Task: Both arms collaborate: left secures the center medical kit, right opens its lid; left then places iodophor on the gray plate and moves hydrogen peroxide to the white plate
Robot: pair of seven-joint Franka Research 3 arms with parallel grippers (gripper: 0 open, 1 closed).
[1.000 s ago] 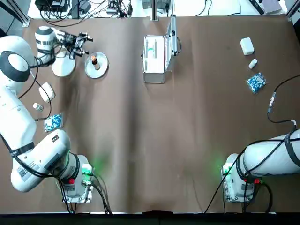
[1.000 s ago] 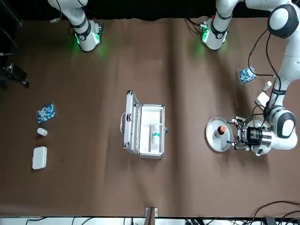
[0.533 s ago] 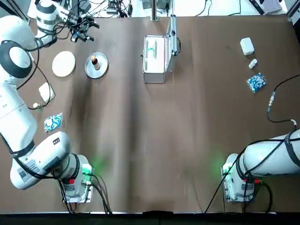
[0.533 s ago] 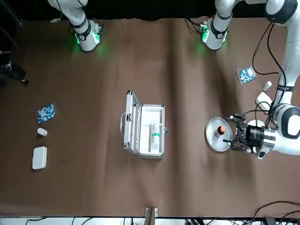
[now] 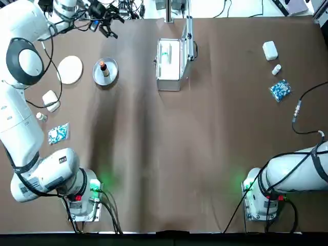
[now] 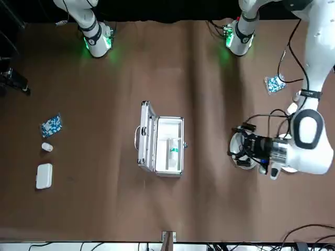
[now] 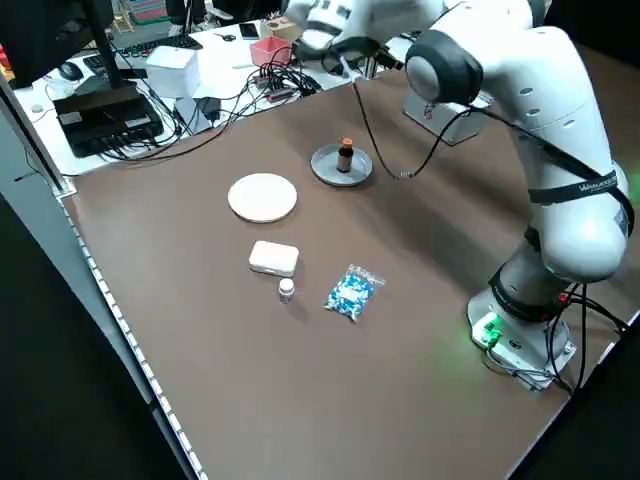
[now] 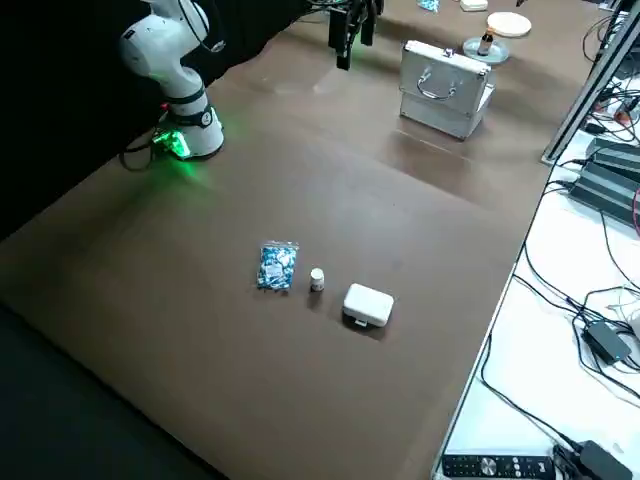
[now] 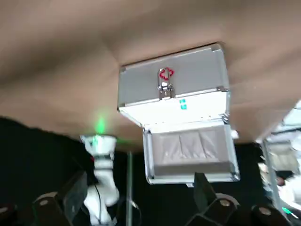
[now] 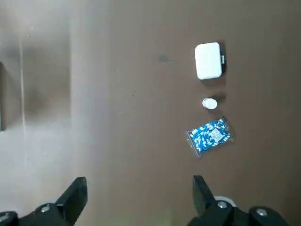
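**Peroxide left in the open kit**

The iodophor [image 5: 103,66] stands on the gray plate [image 5: 110,75]. The left gripper [image 5: 105,19], fingers spread and empty, hangs near the gray plate. Reaching for the hydrogen peroxide [image 6: 173,150], it might clip the raised lid. The right gripper is overhead, also spread.

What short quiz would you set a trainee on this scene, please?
1. True or false: the small orange-brown iodophor bottle stands on the rimmed gray plate.
2. Where is the white, teal-labelled hydrogen peroxide bottle? A) inside the silver medical kit; B) on the flat white plate; C) in the left gripper.
3. Fill in: the kit's lid is ___.

Key: 1 true; 2 A; 3 open.
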